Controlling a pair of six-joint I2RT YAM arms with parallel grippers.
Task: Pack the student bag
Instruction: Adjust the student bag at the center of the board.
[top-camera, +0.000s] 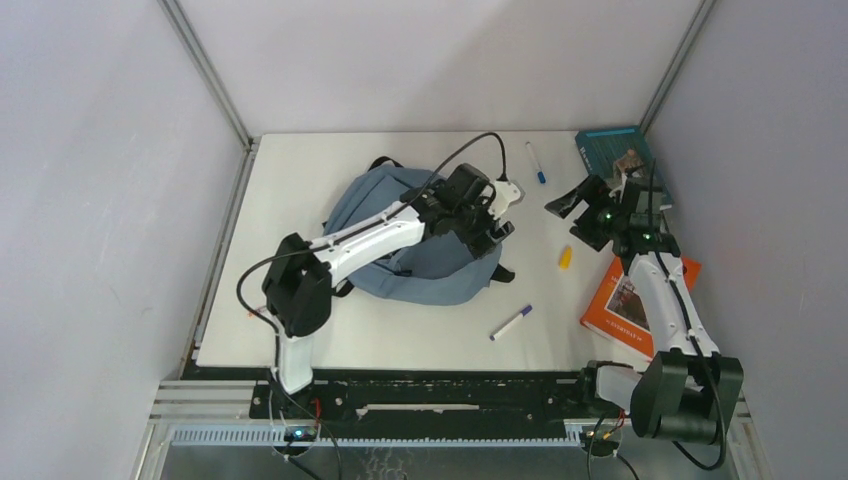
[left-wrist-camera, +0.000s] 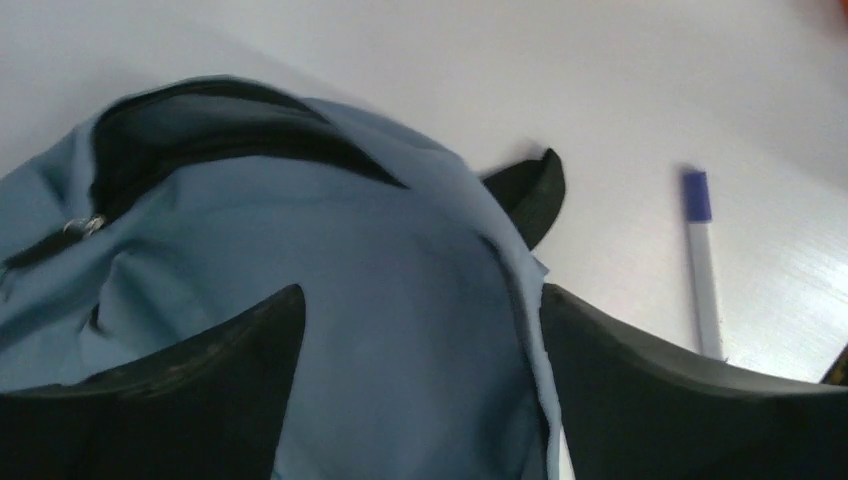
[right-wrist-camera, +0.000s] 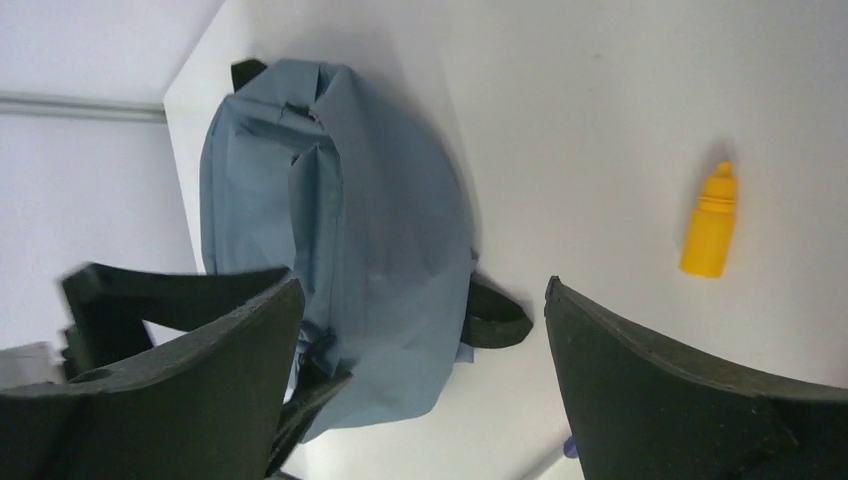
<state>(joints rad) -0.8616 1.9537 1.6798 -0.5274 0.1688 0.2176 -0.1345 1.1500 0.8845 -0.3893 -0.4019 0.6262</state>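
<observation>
The bag (top-camera: 415, 262) lay flat at the middle of the table (top-camera: 300, 170), its rounded end towards the far wall and one black strap (left-wrist-camera: 528, 188) poking out at its right edge. The left gripper (top-camera: 492, 222) hovered low over the bag's right side. Its fingers (left-wrist-camera: 200, 385) were spread wide and grasped nothing, and grey-blue fabric filled the gap between them in the left wrist view. That pose suggested a reach for a fold of cloth or the zip (left-wrist-camera: 190, 135), to lift the bag's mouth. Whether the zip was undone could not be told.

The right gripper (top-camera: 572, 218) hung above bare table just right of the bag. It was also released and empty, and it faced the bag, probably waiting to bring items across.

Nothing looked packed. A yellow bottle (top-camera: 565, 257) lay near the right gripper and a purple-capped marker (top-camera: 511, 322) near the bag's front edge. A blue-capped pen (top-camera: 536, 162) lay further back. A teal book (top-camera: 612, 150) sat at the far right corner and an orange book (top-camera: 630, 300) by the right arm, all within its reach.
</observation>
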